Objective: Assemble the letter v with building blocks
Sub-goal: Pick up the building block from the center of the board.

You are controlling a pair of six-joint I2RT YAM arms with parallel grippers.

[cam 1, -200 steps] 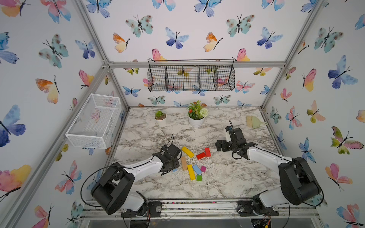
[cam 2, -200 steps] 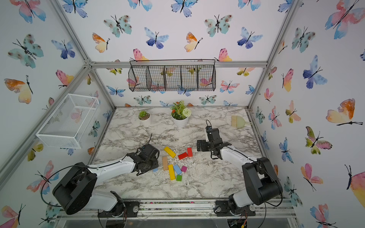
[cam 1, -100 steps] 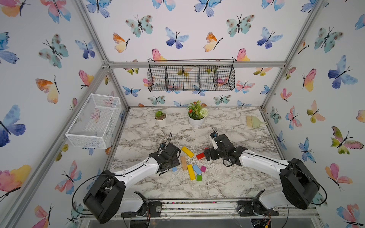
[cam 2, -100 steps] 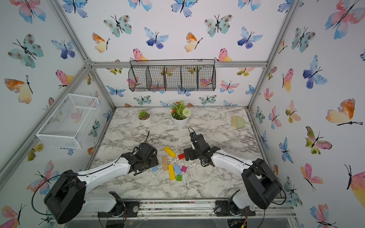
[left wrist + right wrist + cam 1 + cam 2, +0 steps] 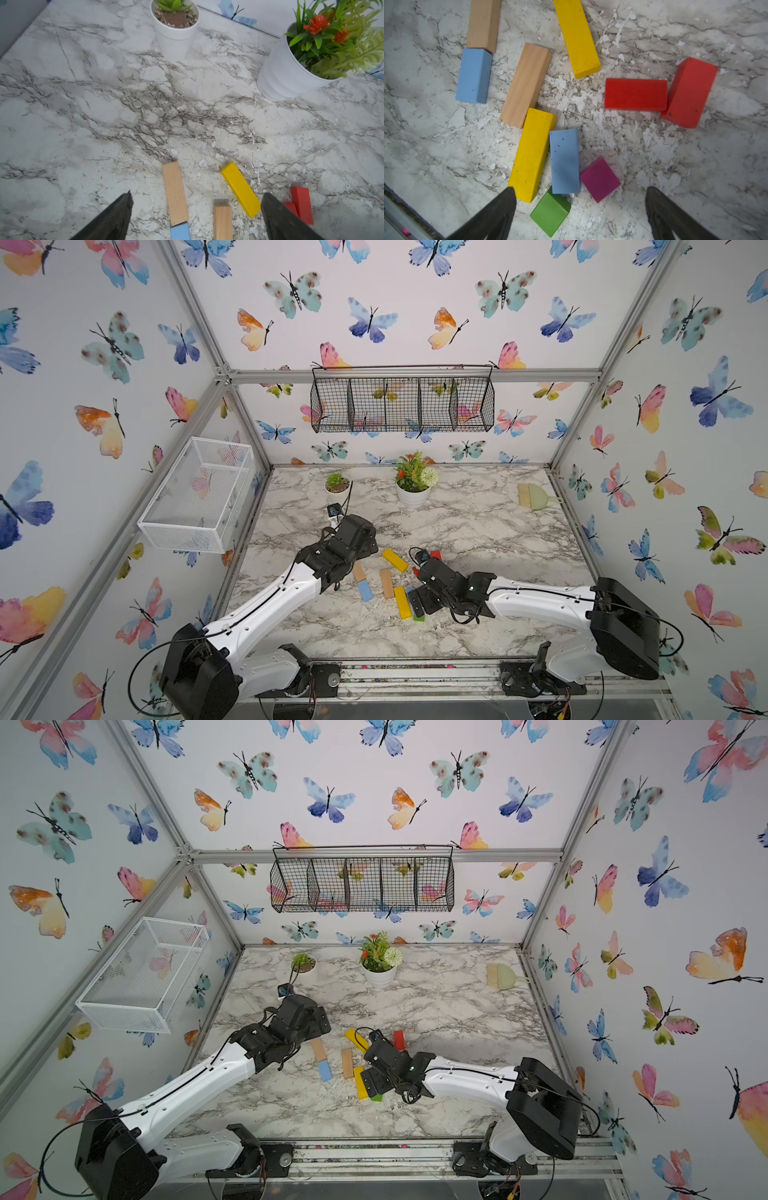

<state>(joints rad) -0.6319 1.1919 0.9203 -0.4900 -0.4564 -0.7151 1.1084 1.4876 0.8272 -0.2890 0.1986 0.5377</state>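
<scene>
The building blocks lie loose mid-table; no letter v shape is in view. A tan bar (image 5: 175,192) touches a light blue bar (image 5: 473,75) end to end. Beside them lie another tan bar (image 5: 525,85), two yellow bars (image 5: 577,35) (image 5: 532,153), a second blue bar (image 5: 564,161), a magenta cube (image 5: 600,178), a green cube (image 5: 550,213) and two red bars (image 5: 635,94) (image 5: 689,92). My left gripper (image 5: 197,193) hangs open above the first tan bar, empty. Over the green and magenta cubes my right gripper (image 5: 580,189) stands open, holding nothing.
Two white plant pots (image 5: 337,488) (image 5: 412,494) stand at the back of the marble table (image 5: 478,531). A green hand brush (image 5: 534,495) lies at the back right. A white wire basket (image 5: 195,489) hangs on the left wall and a black one (image 5: 401,400) on the back wall.
My left gripper has opened and drawn back off the tan bar. My right arm has swung in from the right rear to above the near end of the blocks.
</scene>
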